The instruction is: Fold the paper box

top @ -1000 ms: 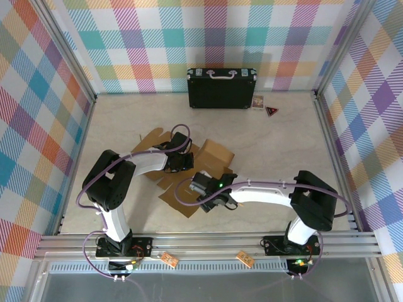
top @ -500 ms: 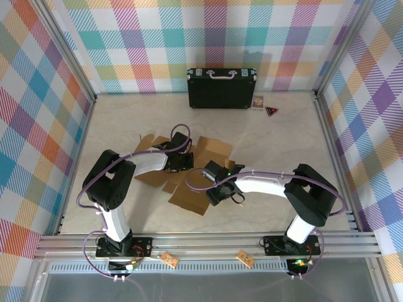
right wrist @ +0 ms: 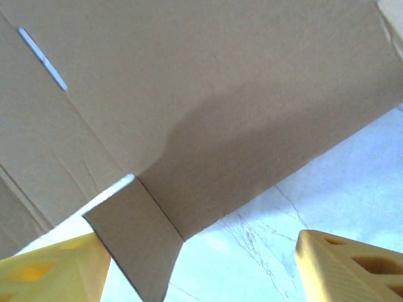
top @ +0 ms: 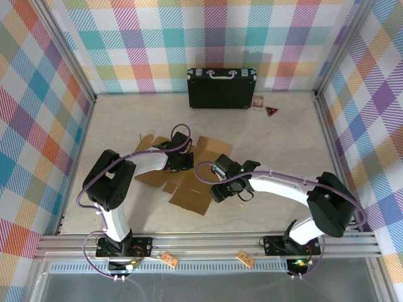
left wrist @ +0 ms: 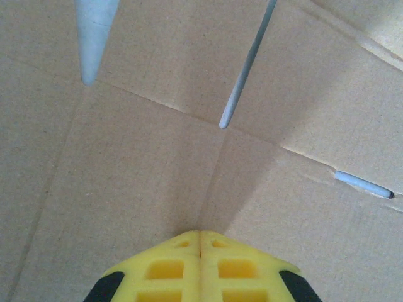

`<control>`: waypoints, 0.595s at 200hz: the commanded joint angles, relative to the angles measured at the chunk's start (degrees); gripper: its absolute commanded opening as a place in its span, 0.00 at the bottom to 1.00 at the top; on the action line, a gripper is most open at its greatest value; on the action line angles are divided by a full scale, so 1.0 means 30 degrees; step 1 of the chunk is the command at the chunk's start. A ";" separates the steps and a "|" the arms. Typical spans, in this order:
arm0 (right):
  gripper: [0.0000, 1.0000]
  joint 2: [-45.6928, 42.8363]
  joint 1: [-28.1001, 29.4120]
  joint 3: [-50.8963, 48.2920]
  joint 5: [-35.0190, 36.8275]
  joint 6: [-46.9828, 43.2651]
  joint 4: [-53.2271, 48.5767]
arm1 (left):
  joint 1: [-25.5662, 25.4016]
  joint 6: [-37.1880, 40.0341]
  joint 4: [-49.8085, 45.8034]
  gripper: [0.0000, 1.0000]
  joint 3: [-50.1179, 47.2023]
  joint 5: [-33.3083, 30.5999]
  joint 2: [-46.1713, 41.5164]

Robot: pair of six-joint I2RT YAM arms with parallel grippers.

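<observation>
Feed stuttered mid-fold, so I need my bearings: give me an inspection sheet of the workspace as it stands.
Surface: pale marbled table.
Job's things: paper box lies centre-left as a mostly flat die-cut sheet, not yet folded up.
Clutter: black case at the back wall; small card and dark triangle beside it.
Claws: left claw shut, tip down at the sheet's creases; right claw open at the sheet's edge, a small flap between its fingers, not pinched.
Cables: purple cable loops along each arm; one loop arches over the sheet.
Surroundings: plaid walls; metal rail in front.
</observation>
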 commanded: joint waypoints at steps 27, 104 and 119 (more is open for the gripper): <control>0.76 0.0553 -0.0204 0.0293 0.1679 -0.0509 -0.0955 | 0.0138 0.0251 -0.3453 0.00 -0.0962 -0.0425 0.1828; 0.67 0.3756 -0.1970 0.1514 0.1804 0.0298 -0.0728 | 0.0051 0.0292 -0.3473 0.00 -0.0904 -0.0337 0.1872; 0.64 0.4110 -0.2750 0.1658 0.1132 0.0851 -0.0701 | 0.0038 0.0283 -0.3453 0.00 -0.0904 -0.0337 0.1849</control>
